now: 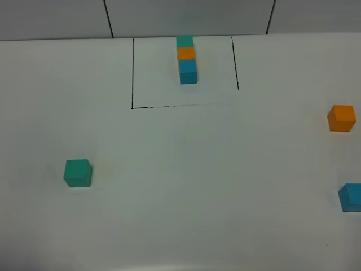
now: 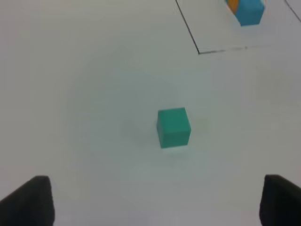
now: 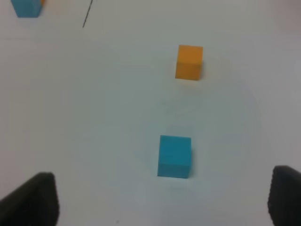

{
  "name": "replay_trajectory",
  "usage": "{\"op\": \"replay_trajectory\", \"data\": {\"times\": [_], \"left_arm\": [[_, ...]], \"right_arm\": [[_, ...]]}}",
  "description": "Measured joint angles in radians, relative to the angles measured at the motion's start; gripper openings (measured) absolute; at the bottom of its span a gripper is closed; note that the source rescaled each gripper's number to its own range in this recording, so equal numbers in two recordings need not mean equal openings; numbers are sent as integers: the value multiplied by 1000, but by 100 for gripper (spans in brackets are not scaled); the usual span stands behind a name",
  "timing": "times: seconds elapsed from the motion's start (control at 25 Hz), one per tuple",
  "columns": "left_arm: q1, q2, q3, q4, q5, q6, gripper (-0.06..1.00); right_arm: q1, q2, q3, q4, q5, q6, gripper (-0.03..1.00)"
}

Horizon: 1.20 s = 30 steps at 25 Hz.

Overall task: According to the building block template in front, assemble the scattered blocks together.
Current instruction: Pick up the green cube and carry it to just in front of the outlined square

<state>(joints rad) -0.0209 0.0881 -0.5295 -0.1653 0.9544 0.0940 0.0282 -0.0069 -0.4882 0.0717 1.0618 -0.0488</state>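
The building block template (image 1: 186, 59) is sitting at the far middle of the white table (image 1: 192, 186). A thin black outline (image 1: 132, 73) is framing its joined column of three small cubes, teal-green farthest, orange in the middle, blue nearest. The outline's near line is looking faint toward its right end.

The scattered blocks are lying well apart on the table. The teal-green cube (image 1: 77, 173) is resting flat on the left side, nearer than the template and well away from it. Over on the right, the orange cube (image 1: 342, 118) is sitting close to the edge of the high view. The blue cube (image 1: 351, 197) is lying nearer than it, partly cut off by that same edge. No two of these three are touching.

The grippers are showing only in the wrist views. The left gripper (image 2: 155, 202) is hovering over the table with its two dark fingertips spread wide and gripping nothing. The teal-green cube (image 2: 173, 127) is lying ahead of it, roughly centred between the fingertips and untouched. Beyond the cube, a corner of the outline and the template's blue end are coming into that view.

The right gripper (image 3: 158, 197) is also hovering with its fingertips spread wide, holding nothing. The blue cube (image 3: 174, 156) is lying just ahead of it, and the orange cube (image 3: 189, 62) is sitting farther on, clearly apart from the blue one.
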Motion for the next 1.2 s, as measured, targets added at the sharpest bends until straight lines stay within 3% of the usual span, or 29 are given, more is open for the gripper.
{"op": "replay_trajectory", "data": {"times": [0.2,0.52,0.84,1.0,1.2], "left_arm": [[0,198,-5,-20,-138,-5,97],[0,693,-15,-30,-352,-20,97],[-7,1138,-247,-46,-235,-23,97],[-86,1290,-340,-28,-208,-53,97],[-223,1461,-416,133,-202,-273,97]], "right_arm": [[0,0,0,4,0,1,79],[0,0,0,4,0,1,77],[0,0,0,4,0,1,74],[0,0,0,4,0,1,74],[0,0,0,5,0,1,73]]}}
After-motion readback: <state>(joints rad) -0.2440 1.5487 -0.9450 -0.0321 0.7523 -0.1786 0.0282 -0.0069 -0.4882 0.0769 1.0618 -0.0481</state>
